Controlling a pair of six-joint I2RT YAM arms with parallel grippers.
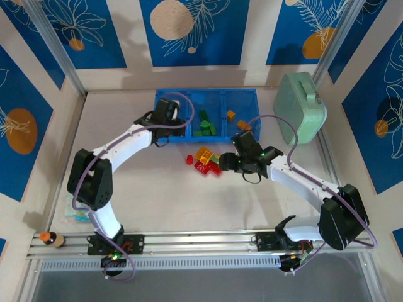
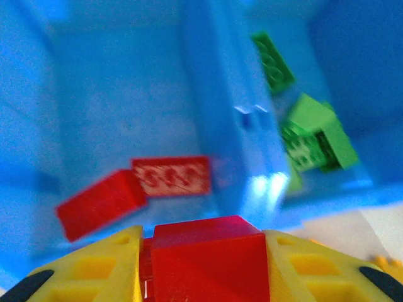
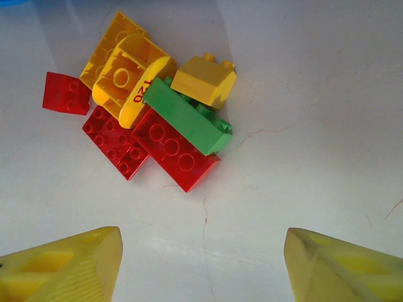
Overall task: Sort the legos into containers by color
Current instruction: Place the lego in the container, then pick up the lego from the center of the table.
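Left gripper (image 2: 204, 272) closed on a red brick (image 2: 208, 245), held over the left compartment of the blue tray (image 1: 208, 92), which sits at the far edge of the table (image 1: 145, 189). Two red bricks (image 2: 170, 175) lie in that compartment. Green bricks (image 2: 315, 135) are in the middle one, orange bricks (image 1: 230, 114) in the right one. Right gripper (image 3: 201, 264) open and empty, hovering over bare table just beside the loose pile (image 3: 157, 119). The pile is mid-table, on the near side of the tray: red, yellow and a green brick, touching and partly stacked. A mint case (image 1: 301, 107) stands at the far right corner.
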